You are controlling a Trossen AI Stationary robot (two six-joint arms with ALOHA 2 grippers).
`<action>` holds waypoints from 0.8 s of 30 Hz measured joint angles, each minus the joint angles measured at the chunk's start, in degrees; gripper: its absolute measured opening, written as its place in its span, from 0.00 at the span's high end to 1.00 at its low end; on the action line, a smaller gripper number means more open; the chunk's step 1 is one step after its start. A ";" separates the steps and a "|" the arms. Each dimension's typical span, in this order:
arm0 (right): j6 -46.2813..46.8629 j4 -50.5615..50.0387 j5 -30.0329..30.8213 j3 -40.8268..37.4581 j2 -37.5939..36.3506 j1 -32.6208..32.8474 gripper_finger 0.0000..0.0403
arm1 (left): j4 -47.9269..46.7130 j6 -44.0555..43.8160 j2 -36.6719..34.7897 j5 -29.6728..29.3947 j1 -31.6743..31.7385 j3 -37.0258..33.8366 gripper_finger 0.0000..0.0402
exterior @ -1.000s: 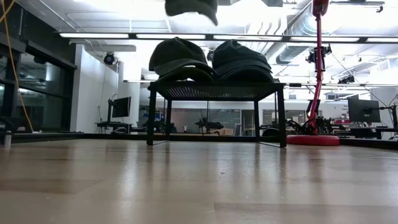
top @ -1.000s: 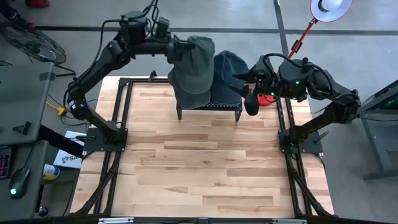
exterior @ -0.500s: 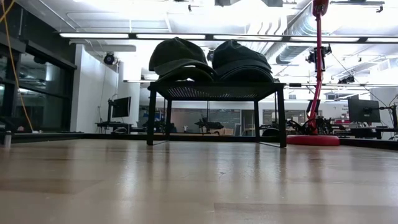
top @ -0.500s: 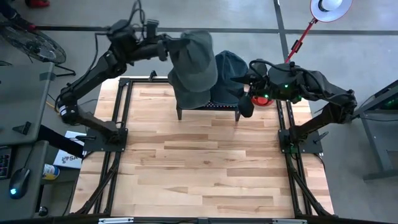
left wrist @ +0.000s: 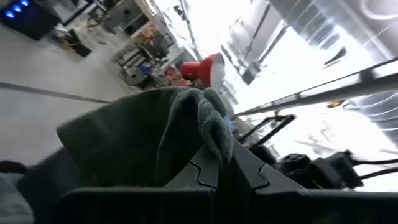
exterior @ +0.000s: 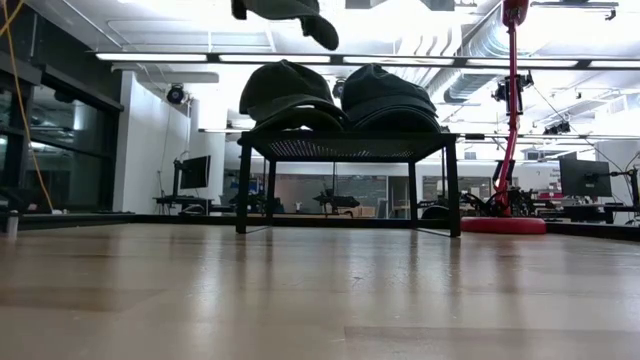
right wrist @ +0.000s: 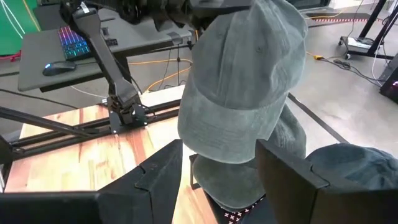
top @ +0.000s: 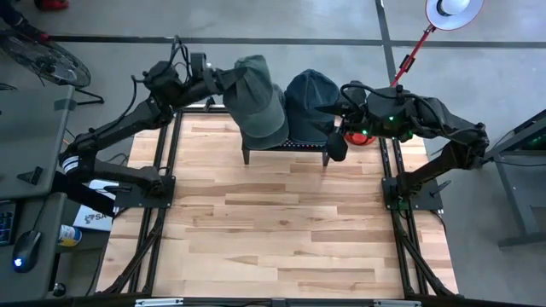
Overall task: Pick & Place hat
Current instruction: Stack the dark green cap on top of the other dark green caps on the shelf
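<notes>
Lifting hat upper centre, left gripper pinching it; right gripper spread, idling; next needing placement spot.

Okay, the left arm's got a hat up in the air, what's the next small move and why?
Probably carry it toward the bare tabletop before lowering. The left gripper is shut on the green hat, which hangs above the rack where two more hats sit. The right gripper waits open beside the rack.

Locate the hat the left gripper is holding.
In the high view the lifted hat hangs from the left gripper above the rack's left end, over another hat.
</notes>
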 joint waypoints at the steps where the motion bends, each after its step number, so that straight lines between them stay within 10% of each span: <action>1: 0.00 -0.02 0.02 0.00 0.00 0.00 0.51 | 1.30 -0.98 -0.14 0.22 0.00 -0.88 0.99; 24: 0.04 -0.26 0.60 0.00 0.00 0.02 0.51 | 2.46 -1.66 6.49 10.95 3.17 -2.77 0.99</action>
